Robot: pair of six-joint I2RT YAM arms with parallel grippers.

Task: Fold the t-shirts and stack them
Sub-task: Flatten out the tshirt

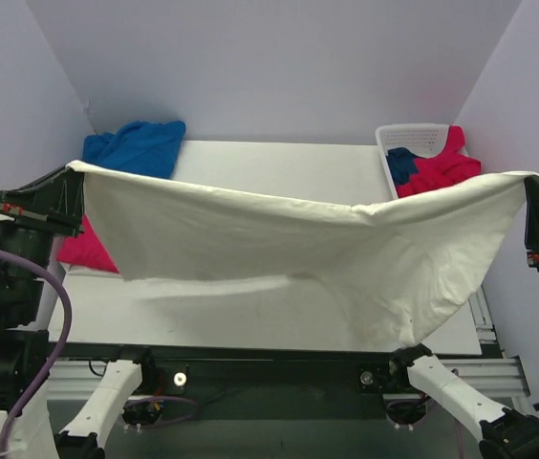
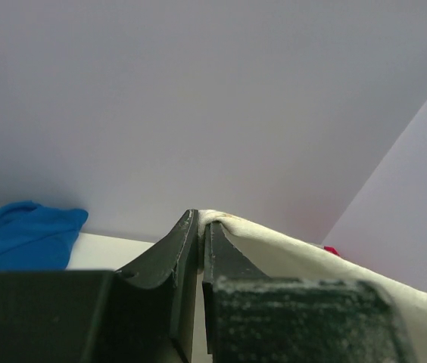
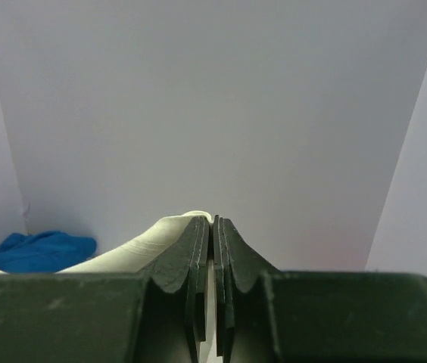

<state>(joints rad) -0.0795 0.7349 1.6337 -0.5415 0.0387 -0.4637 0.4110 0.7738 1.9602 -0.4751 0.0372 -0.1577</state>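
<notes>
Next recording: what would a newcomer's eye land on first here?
A large cream-white t-shirt hangs stretched above the table, sagging mid-span, pinched at its top corners by the left gripper and right gripper. Behind it, a blue t-shirt lies crumpled far left; crimson cloth spills from the white basket far right.

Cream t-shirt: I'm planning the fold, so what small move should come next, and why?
Probably lower both arms together, laying the cream t-shirt flat on the table: the left end effector and right end effector pinch its upper corners, and it sags between them.
</notes>
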